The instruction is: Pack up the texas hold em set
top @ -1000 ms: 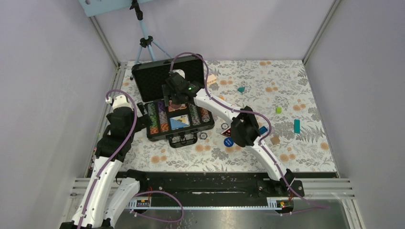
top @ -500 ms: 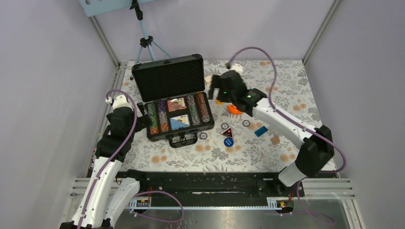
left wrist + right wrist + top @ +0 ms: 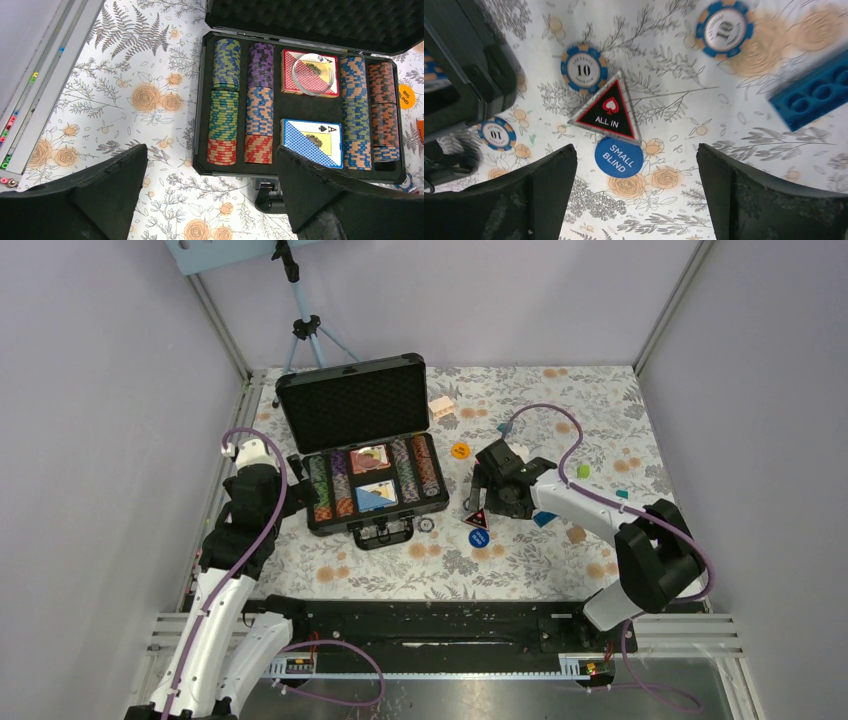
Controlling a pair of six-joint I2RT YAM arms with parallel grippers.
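Note:
The black briefcase (image 3: 365, 455) of the texas hold em set lies open at the table's left, lid (image 3: 352, 403) upright. It holds rows of striped chips (image 3: 224, 100), a red deck with a clear round disc (image 3: 313, 74) on it, and a blue deck (image 3: 312, 141). My left gripper (image 3: 212, 195) hovers open just off the case's left side, holding nothing. My right gripper (image 3: 636, 200) is open and empty above the loose pieces right of the case: a triangular ALL IN marker (image 3: 608, 110), a blue SMALL BLIND disc (image 3: 619, 157) and blue "10" chips (image 3: 584, 69).
An orange BIG BLIND disc (image 3: 460, 451) lies right of the case. A blue block (image 3: 814, 92), a green cube (image 3: 583, 471), a teal piece (image 3: 505, 427), a peach block (image 3: 441, 406) and a brown square (image 3: 576, 534) are scattered on the floral cloth. A tripod (image 3: 305, 330) stands behind the case.
My right arm swung away from over the case to the right, then came forward and down over the loose markers. The left arm has not moved.

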